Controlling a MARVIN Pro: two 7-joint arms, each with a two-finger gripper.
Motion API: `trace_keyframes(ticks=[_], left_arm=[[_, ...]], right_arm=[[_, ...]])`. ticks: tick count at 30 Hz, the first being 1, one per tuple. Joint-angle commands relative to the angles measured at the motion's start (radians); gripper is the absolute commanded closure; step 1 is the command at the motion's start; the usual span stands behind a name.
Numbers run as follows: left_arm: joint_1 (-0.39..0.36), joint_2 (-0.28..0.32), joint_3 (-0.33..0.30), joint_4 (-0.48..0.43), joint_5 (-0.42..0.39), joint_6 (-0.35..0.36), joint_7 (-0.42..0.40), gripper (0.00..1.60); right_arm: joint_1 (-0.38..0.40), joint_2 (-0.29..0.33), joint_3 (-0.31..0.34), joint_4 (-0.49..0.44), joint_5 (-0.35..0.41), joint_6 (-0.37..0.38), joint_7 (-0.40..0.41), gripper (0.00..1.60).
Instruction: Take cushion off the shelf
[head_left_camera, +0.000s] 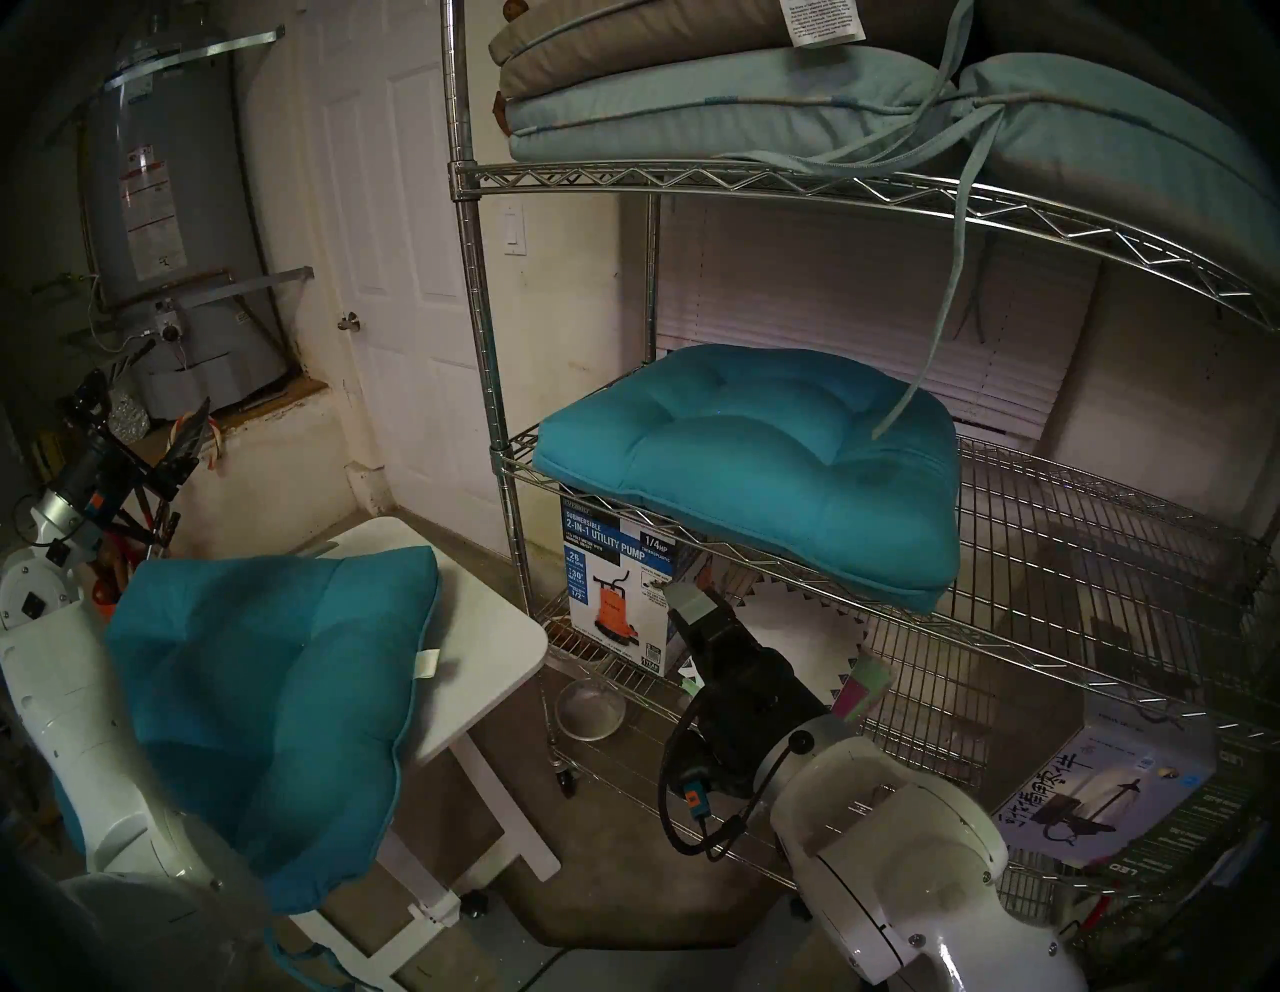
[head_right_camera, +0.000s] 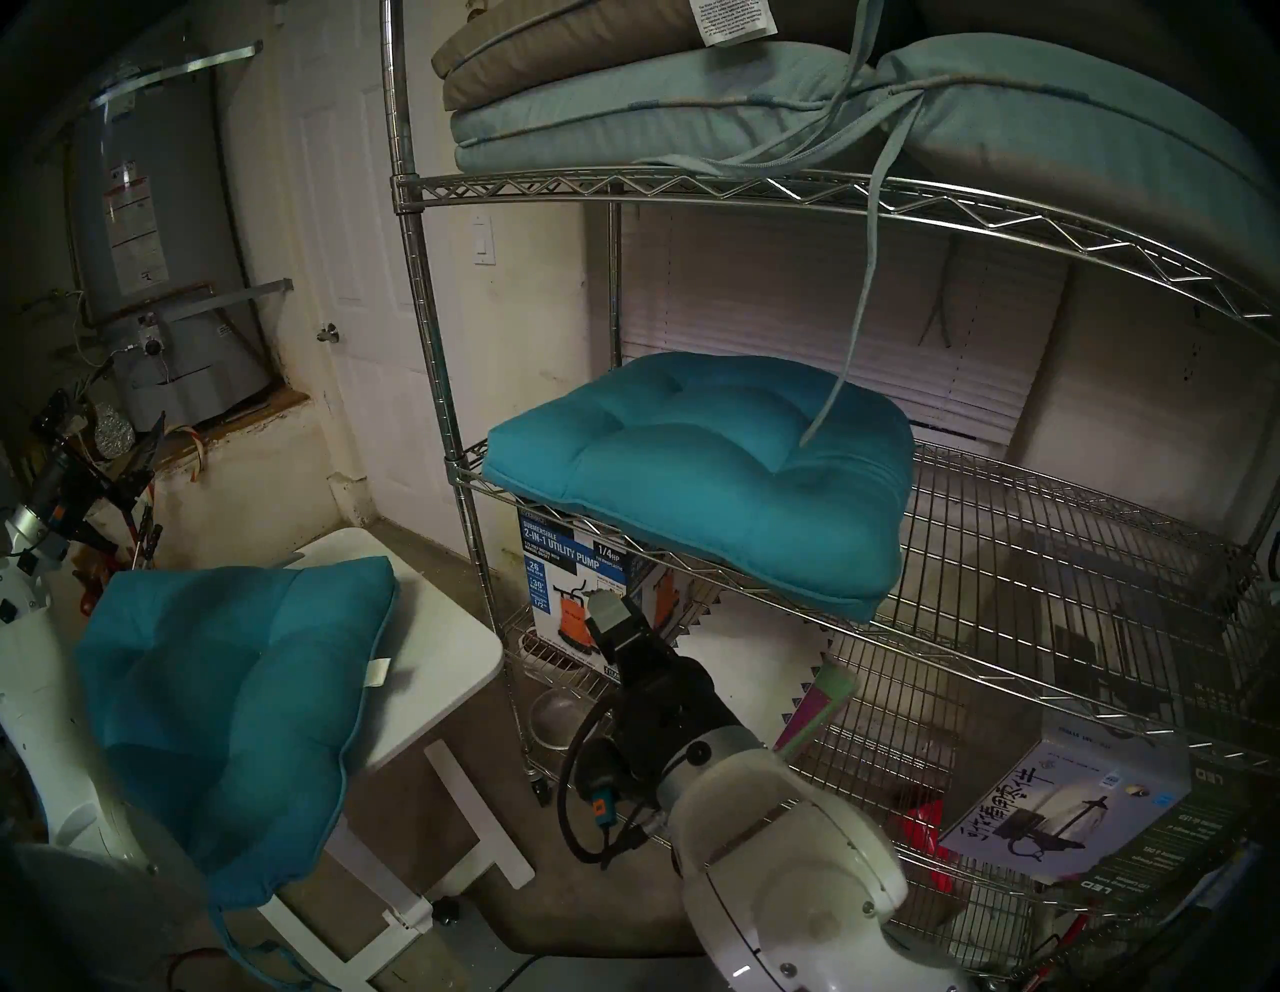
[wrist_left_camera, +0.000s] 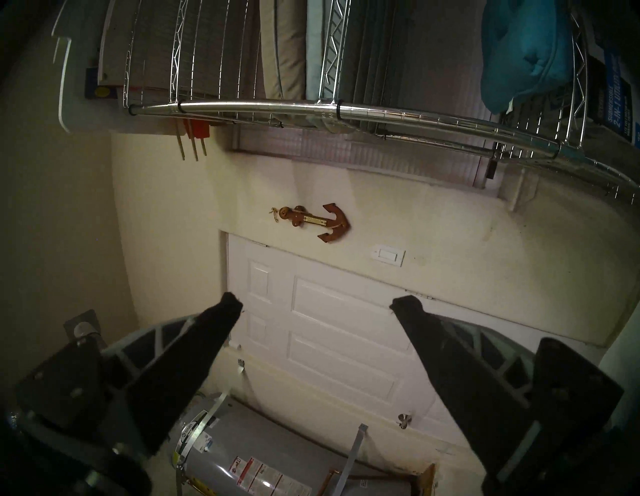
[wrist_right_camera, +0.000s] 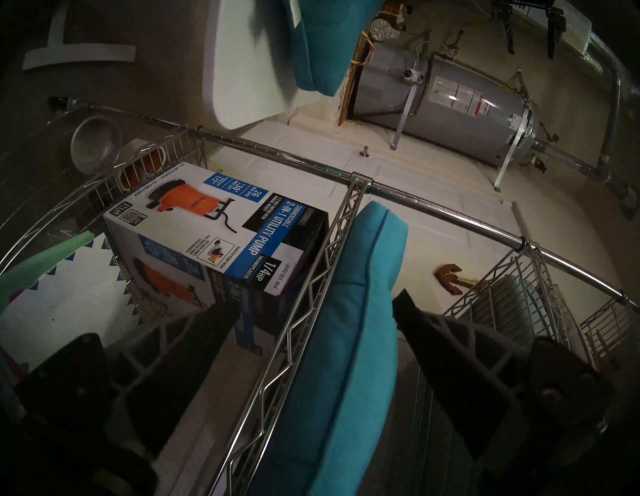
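A teal tufted cushion (head_left_camera: 748, 457) (head_right_camera: 692, 471) lies on the middle tier of the chrome wire shelf (head_left_camera: 1039, 554) (head_right_camera: 1039, 554), its front edge overhanging the zigzag rim. My right gripper (head_left_camera: 682, 603) (head_right_camera: 609, 616) is open just below and in front of that edge. In the right wrist view the cushion (wrist_right_camera: 356, 329) and the rim show between the spread fingers of the right gripper (wrist_right_camera: 311, 304); no contact shows. My left gripper (head_left_camera: 183, 443) (wrist_left_camera: 318, 303) is raised at the far left, open and empty. A second teal cushion (head_left_camera: 263, 693) rests on the small white table (head_left_camera: 485, 623).
Pale blue and tan cushions (head_left_camera: 692, 90) are stacked on the top tier, one tie strap hanging onto the teal cushion. A utility pump box (head_left_camera: 616, 589) stands under the middle tier. A glass bowl (head_left_camera: 589, 706) and a printed box (head_left_camera: 1108, 796) sit lower. A water heater (head_left_camera: 173, 208) stands left.
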Motion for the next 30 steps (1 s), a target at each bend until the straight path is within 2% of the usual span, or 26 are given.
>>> trace_keyframes(ticks=[1,25,28,30], left_arm=[[0.002,0.059,0.012,-0.004,-0.048,0.001,-0.014,0.00],[0.038,0.100,0.043,0.010,-0.098,0.001,0.006,0.00],[0.035,0.135,0.062,0.061,-0.137,0.001,-0.001,0.00],[0.026,0.151,0.077,0.089,-0.136,0.001,-0.001,0.00]], right_arm=[[0.043,0.037,-0.037,-0.017,0.003,0.064,0.008,0.00],[0.128,0.126,-0.126,-0.011,0.025,0.202,0.060,0.00],[0.137,0.127,-0.133,-0.007,0.027,0.214,0.063,0.00],[0.147,0.132,-0.142,-0.006,0.010,0.220,0.076,0.00]])
